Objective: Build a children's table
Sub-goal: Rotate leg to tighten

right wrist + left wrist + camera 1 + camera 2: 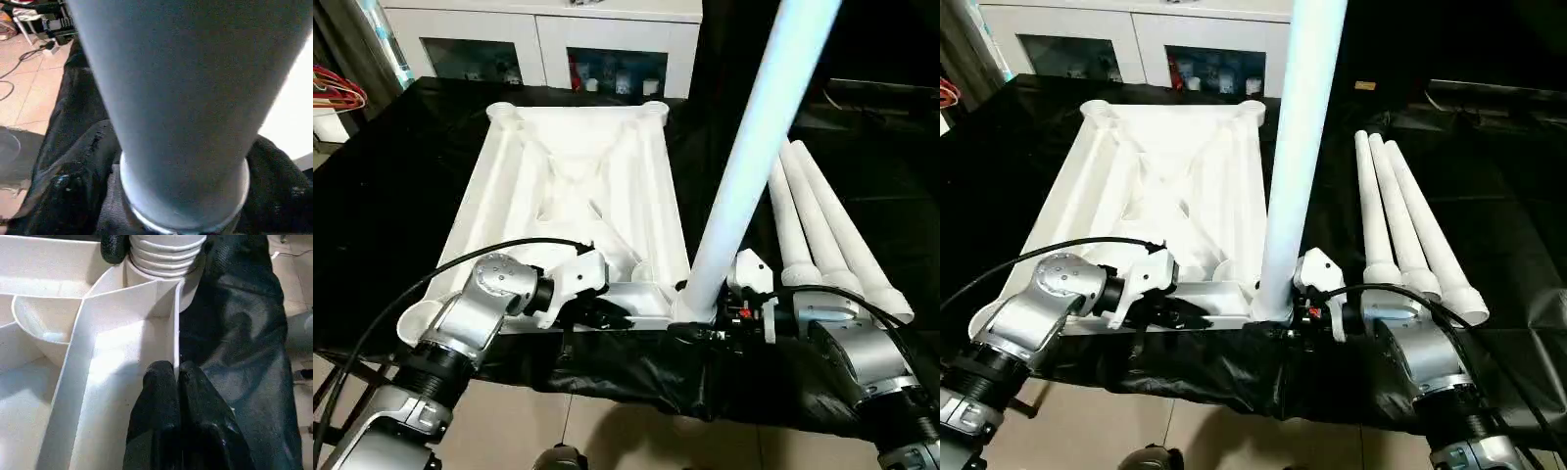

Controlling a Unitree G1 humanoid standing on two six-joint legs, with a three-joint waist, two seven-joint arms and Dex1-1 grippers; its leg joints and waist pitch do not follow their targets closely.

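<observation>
The white tabletop lies upside down on a black-covered table, ribs facing up. One white leg stands upright in the socket at its near right corner; its ribbed base sits in the socket. My right gripper is closed around that base, and one of its fingers presses against the ribs. The leg looms very close in the right wrist view. My left gripper is shut on the thin near rim wall of the tabletop, just left of that corner.
Three more white legs lie side by side on the black cloth to the right of the tabletop. A white glass-door cabinet stands behind the table. A red hanger shows at far left. Tiled floor lies below the near edge.
</observation>
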